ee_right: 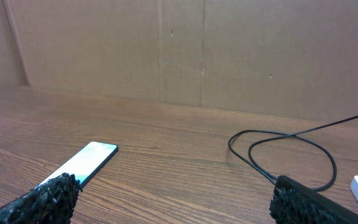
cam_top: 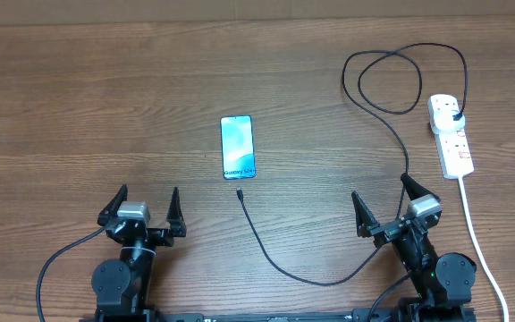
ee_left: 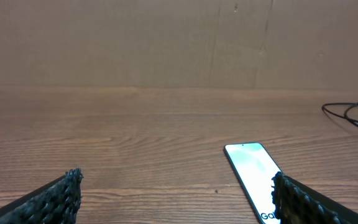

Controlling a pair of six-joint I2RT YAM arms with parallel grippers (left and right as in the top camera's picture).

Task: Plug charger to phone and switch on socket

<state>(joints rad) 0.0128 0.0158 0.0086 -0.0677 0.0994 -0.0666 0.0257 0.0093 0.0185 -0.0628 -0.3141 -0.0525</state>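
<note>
1. Wooden table (cam_top: 79, 107) fills the frame.
2. Black charger (cam_top: 256, 234) loops upper right, plugged into the socket; its tip lies just below the phone.
3. Left gripper (cam_top: 147, 191) and right gripper (cam_top: 380, 186), bottom: jaws apart, empty.
4. White socket (cam_top: 451, 143), right edge.
5. Phone (cam_top: 238, 147), centre, screen lit teal.

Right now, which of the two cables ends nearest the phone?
The thin black charger: its connector tip lies just below the phone. The thick white cord runs far right, from the socket.
</note>
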